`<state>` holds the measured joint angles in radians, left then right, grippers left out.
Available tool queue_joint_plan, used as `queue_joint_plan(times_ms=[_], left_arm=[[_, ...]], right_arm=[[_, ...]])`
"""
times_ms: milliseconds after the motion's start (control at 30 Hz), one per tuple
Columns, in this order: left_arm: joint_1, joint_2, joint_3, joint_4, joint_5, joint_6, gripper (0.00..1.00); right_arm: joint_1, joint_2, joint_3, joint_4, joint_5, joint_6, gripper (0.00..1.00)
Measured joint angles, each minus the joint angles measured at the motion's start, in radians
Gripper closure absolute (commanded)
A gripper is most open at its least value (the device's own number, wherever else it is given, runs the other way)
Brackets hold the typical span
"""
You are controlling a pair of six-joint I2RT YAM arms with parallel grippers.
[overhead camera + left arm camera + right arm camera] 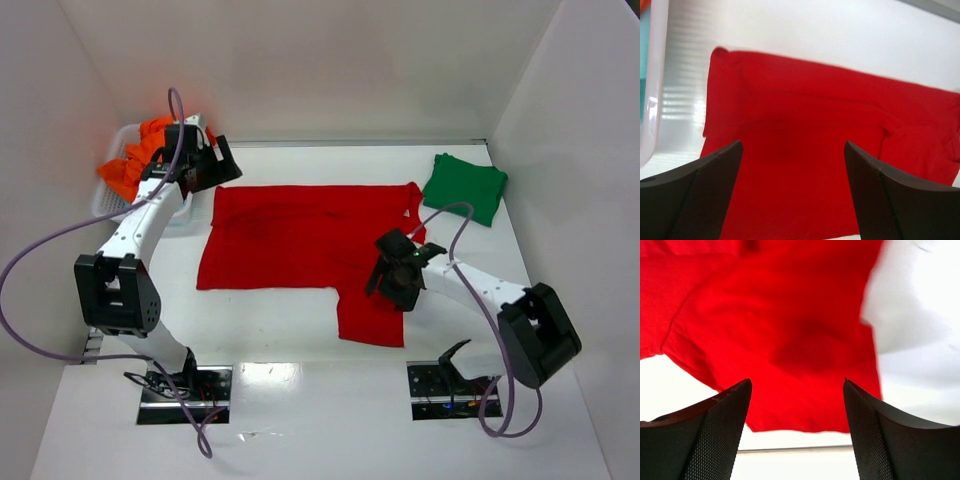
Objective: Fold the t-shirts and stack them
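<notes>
The left gripper (pixel 205 162) hangs with fingers spread by the far left corner of the red shirt (pixel 290 240). The right gripper (pixel 402 272), also spread, is over its near right part. The shirt lies flat mid-table. A folded green shirt (pixel 465 187) lies far right, and an orange shirt (pixel 140 150) sits in the basket (pixel 104 203) far left.

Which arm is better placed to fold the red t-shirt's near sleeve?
Right. Its open fingers hover over that sleeve; the left fingers sit at the red t-shirt's far corner, by the basket.

- Red shirt (pixel 300 240): large, spread flat mid-desk (pixel 270 330), one sleeve pointing toward the near edge.
- Green shirt (pixel 465 187): folded, far right corner.
- Orange shirt (pixel 140 160): bunched in the basket (pixel 105 205), far left.
</notes>
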<state>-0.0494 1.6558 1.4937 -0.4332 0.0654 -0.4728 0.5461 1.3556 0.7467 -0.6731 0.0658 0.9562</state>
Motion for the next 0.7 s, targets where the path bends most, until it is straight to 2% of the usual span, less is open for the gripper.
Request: queue_joint_plan(times_ms=[167, 267, 500, 700], left_arm=[[0.000, -0.046, -0.122, -0.005, -0.013, -0.008, 0.10], [-0.001, -0.076, -0.204, -0.011, -0.038, -0.035, 0.10], [0.003, -0.194, -0.339, -0.032, -0.094, -0.085, 0.10], [0.041, -0.273, -0.370, -0.021, -0.085, -0.089, 0.09]], right_arm=[[0.011, -0.138, -0.037, -0.059, 0.058, 0.087, 0.20], [0.012, -0.154, -0.056, -0.061, 0.062, 0.120, 0.20], [0.018, -0.096, -0.074, -0.068, 0.067, 0.150, 0.20], [0.061, 0.061, -0.032, -0.086, 0.074, 0.137, 0.22]])
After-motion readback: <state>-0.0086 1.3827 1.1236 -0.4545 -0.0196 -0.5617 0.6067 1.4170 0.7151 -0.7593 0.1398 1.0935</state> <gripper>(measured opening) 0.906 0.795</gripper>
